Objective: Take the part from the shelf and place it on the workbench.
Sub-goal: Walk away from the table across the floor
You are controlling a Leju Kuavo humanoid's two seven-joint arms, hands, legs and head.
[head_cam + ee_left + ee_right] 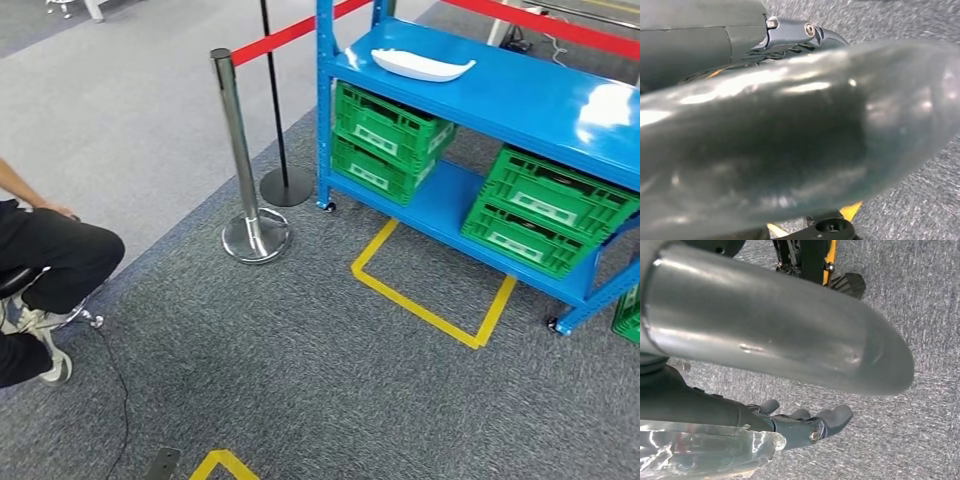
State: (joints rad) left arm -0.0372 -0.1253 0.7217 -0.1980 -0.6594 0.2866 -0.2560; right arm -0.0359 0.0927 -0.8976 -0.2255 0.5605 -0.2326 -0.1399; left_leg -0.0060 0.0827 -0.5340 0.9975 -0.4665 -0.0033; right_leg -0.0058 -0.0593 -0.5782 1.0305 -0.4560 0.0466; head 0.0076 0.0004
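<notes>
- In the left wrist view the left hand (806, 35) shows as dark fingers (828, 36) lying beside a broad grey cover, over grey carpet (926, 200); whether they are spread or curled cannot be told, and nothing is seen in them.
- In the right wrist view the right hand (806, 425) hangs over the same carpet, its fingers (836, 416) extended side by side and holding nothing, with a clear plastic wrap (708, 450) round the wrist behind them.
- The part (421, 64), a long white curved piece, lies flat on the top level of the blue shelf (528, 100), well apart from both hands.
- Stacked green crates (389, 140) sit on the shelf's lower level, a second stack (547, 210) beside them.
- A yellow tape outline (434, 300) marks the floor in front of the shelf.
- A chrome stanchion (245, 160) carries a red belt (279, 38) just beside the shelf's corner post.
- A seated person's legs (53, 270) in dark trousers are at the left of the head view.
</notes>
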